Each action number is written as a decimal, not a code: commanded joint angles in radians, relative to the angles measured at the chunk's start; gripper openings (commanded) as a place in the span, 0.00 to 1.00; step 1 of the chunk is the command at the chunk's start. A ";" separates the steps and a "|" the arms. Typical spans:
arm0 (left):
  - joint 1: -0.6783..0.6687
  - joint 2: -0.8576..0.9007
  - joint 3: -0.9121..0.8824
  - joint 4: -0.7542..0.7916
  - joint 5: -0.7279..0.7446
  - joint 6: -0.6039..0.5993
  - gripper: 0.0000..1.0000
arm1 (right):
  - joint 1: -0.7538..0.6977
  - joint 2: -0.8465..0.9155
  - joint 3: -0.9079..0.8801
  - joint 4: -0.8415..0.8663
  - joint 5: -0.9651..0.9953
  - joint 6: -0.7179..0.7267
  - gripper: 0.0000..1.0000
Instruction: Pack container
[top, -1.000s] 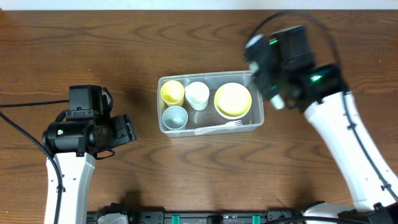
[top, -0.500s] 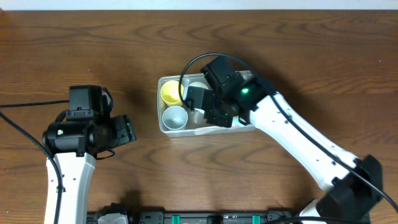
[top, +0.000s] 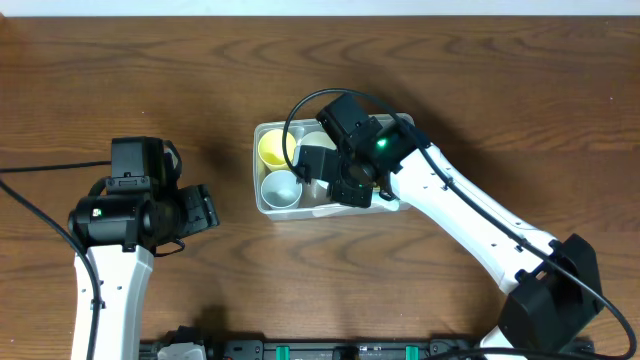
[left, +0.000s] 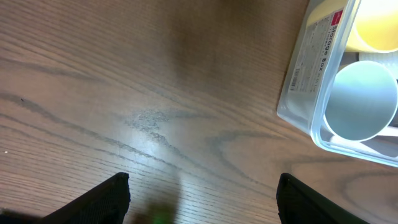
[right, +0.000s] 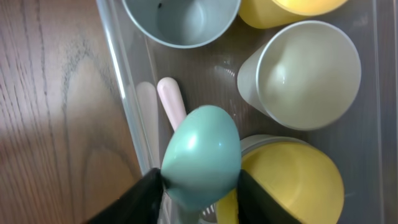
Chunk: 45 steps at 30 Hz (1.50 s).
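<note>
The clear container (top: 262, 203) sits mid-table holding a yellow cup (top: 275, 148), a pale-blue cup (top: 281, 187), a white cup (top: 318, 140) and a yellow bowl, mostly hidden under my right arm. My right gripper (top: 345, 185) is low over the container. In the right wrist view it (right: 200, 186) is opening to let go of a teal spoon (right: 202, 155), above a pink utensil handle (right: 171, 102) and the yellow bowl (right: 292, 183). My left gripper (top: 205, 208) is open and empty over bare table, left of the container (left: 305, 74).
The right wrist view shows the white cup (right: 308, 74), the pale-blue cup (right: 180, 18) and the container's side wall (right: 121, 93). The left wrist view shows the pale-blue cup (left: 360, 99) and the label on the container's side. Wooden table lies all around.
My right arm has swung from the back right down over the container with the teal spoon, now covering the yellow bowl. The left arm has not moved.
</note>
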 joint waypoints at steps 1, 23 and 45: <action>0.003 -0.007 0.008 -0.004 -0.011 -0.002 0.76 | 0.006 0.001 -0.004 -0.003 -0.014 -0.009 0.48; 0.003 -0.007 0.008 -0.013 -0.011 -0.002 0.76 | 0.005 0.001 -0.004 0.009 -0.010 0.134 0.52; -0.142 0.182 0.213 0.124 -0.013 0.179 0.89 | -0.638 -0.194 0.006 0.107 0.072 0.803 0.99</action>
